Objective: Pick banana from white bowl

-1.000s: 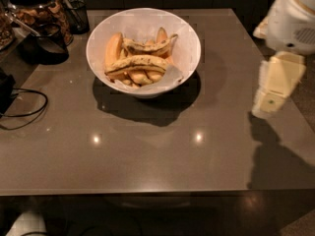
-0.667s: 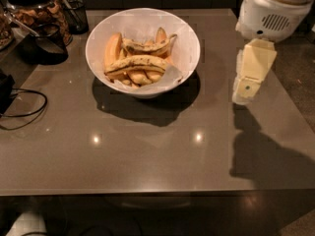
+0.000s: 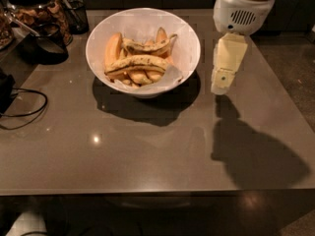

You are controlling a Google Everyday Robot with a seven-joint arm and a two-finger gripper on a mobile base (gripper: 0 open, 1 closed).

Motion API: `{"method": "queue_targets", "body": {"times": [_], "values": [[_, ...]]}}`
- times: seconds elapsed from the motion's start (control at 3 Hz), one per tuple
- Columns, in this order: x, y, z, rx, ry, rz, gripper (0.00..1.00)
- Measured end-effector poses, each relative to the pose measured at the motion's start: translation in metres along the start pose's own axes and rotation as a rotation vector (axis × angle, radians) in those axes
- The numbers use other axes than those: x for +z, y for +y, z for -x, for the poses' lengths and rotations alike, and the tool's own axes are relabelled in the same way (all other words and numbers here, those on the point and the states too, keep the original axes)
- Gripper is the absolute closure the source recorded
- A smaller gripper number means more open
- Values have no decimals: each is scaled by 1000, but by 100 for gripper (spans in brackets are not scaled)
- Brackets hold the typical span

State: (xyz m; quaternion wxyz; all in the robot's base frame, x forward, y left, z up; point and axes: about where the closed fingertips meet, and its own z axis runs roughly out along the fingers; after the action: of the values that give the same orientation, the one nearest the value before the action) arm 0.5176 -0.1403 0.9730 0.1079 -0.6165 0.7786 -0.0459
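The white bowl stands at the back middle of the table, lined with white paper. The banana, long, yellow and streaked with dark brown, lies across the front of the pile in the bowl. A smoother orange-yellow banana lies at the left of the pile. A thinner speckled banana with an upturned stem lies behind. My gripper hangs just right of the bowl, above the table, pointing down. It holds nothing that I can see.
The dark grey table reaches to the front edge. A glass jar and a black container stand at the back left. A black cable loops along the left edge.
My arm and gripper have moved left, from the table's right edge to just beside the bowl. The bananas and the bowl have not moved.
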Motion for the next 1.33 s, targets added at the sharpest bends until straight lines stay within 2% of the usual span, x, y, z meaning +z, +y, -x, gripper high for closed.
{"method": "queue_targets", "body": {"times": [0.33,0.67,1.33], "values": [[1,-4,16,-6,-40,8,0],[2,-7,35,-24,-57,12,9],[8,-18,61,-32,-58,20,37]]}}
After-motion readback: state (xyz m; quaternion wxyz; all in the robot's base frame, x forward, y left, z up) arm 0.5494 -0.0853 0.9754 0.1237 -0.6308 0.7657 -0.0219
